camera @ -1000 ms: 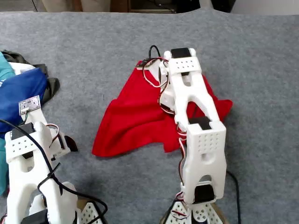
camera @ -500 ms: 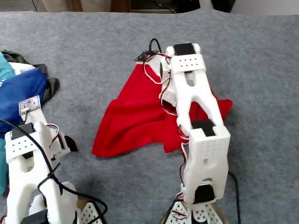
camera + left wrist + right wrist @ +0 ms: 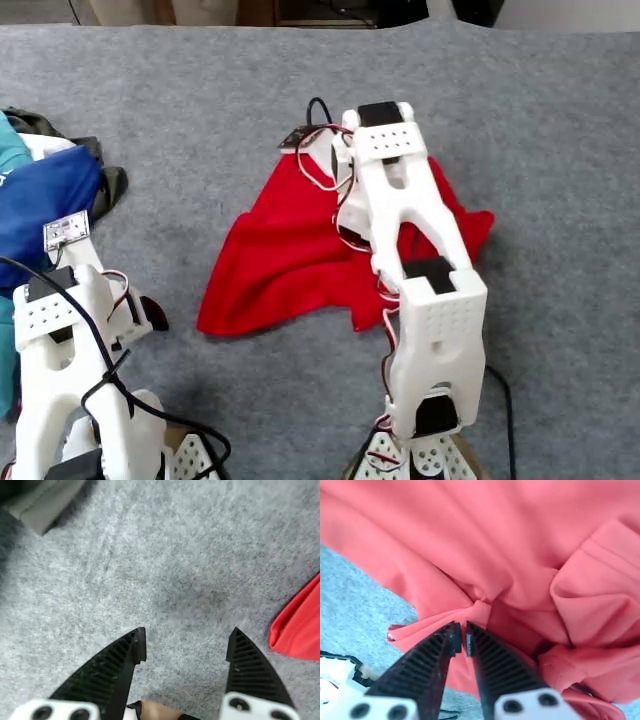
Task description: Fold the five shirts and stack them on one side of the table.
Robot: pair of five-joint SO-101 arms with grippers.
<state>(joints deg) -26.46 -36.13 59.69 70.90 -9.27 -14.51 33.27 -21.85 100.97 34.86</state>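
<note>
Since half a second ago, the wrist of the right arm (image 3: pixel 420 260) has shifted a little toward the left side of the table (image 3: pixel 200 100), and the far corner of the red shirt (image 3: pixel 290 260) has gone with it. The left arm (image 3: pixel 60 330) has hardly moved.

In the right wrist view, the right gripper (image 3: pixel 461 632) has its two black jaws almost together. A gathered fold of the red shirt (image 3: pixel 520 540) is pinched between their tips, and creases in the cloth run out from this point. In the high view, this arm stretches over the shirt and its wrist is above the shirt's far corner. From there the red cloth spreads out toward the robot in a rough triangle. It lies crumpled on the grey table, with one point near the left arm and another at the right of the right arm.

The left gripper (image 3: pixel 187 640) has its jaws wide apart and nothing is between them. It hangs over bare grey table, and an edge of the red shirt (image 3: pixel 300 635) lies near one jaw without touching it.

At the left edge of the table there is a pile of clothes. A blue shirt (image 3: pixel 40 200) lies on top, a teal shirt (image 3: pixel 10 140) is beside it at the edge, and a dark garment (image 3: pixel 110 185) shows from under them. This pile is well apart from the red shirt.
</note>
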